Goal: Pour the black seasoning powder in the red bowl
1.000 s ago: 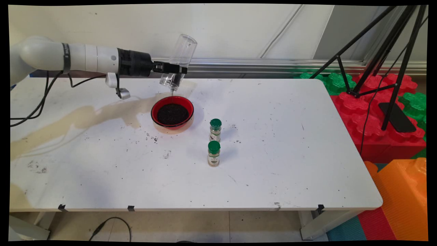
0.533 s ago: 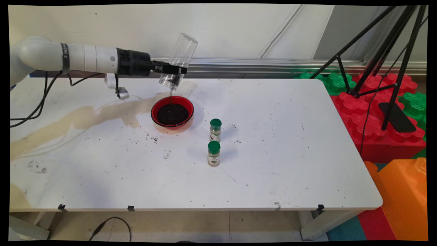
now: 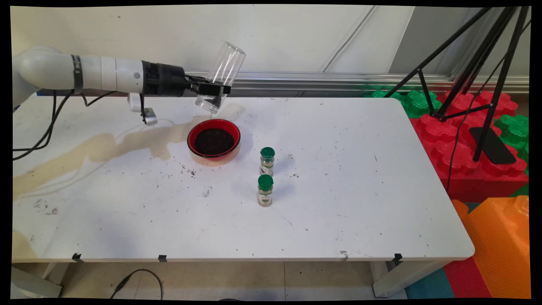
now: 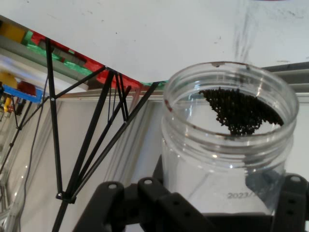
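- Jar [image 3: 221, 76], clear plastic, is pinched between the gripper's [image 3: 215, 89] jaws and hangs tilted, mouth down, above the far rim of the bowl [image 3: 214, 139]. In the hand view a small heap of dark grains [image 4: 240, 112] lies inside the jar by its open mouth; the gripper linkage cuts off the jar's lower part, and only a faint "2023" can be read on its wall.
- Table [image 3: 360, 203], white, bears the arm's long tan shadow [image 3: 106, 146] that runs from its left edge up to the bowl, with dark specks scattered in front of the bowl.
- Tripod [image 3: 474, 63] stands off the table's right end on red and green blocks [image 3: 461, 140]; its top is cut off.
- Bowl, red, sits on the table filled with dark grains.
- Two green-capped spice bottles [image 3: 266, 161] [image 3: 265, 190] stand upright right of the bowl, one just in front of the other; their labels are too small to read.
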`<move>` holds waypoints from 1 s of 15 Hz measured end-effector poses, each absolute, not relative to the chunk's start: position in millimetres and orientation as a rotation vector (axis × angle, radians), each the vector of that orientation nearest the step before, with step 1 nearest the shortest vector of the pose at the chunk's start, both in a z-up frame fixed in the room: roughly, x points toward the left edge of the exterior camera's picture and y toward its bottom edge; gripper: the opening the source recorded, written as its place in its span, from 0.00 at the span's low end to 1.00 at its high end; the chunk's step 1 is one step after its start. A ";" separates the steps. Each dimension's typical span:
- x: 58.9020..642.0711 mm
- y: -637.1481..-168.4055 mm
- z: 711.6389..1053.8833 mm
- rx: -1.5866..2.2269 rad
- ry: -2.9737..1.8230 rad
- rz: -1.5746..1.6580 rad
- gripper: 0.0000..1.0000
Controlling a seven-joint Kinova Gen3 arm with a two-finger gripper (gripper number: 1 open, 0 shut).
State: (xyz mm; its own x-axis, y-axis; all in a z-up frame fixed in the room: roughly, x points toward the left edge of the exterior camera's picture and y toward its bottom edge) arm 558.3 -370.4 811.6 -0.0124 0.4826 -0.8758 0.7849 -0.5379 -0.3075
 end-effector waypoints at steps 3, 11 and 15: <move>557.9 -367.3 811.7 2.000 1.303 -1.566 0.00; 555.6 -360.9 810.4 2.033 1.218 -1.550 0.00; 554.2 -359.5 808.7 2.044 1.200 -1.544 0.00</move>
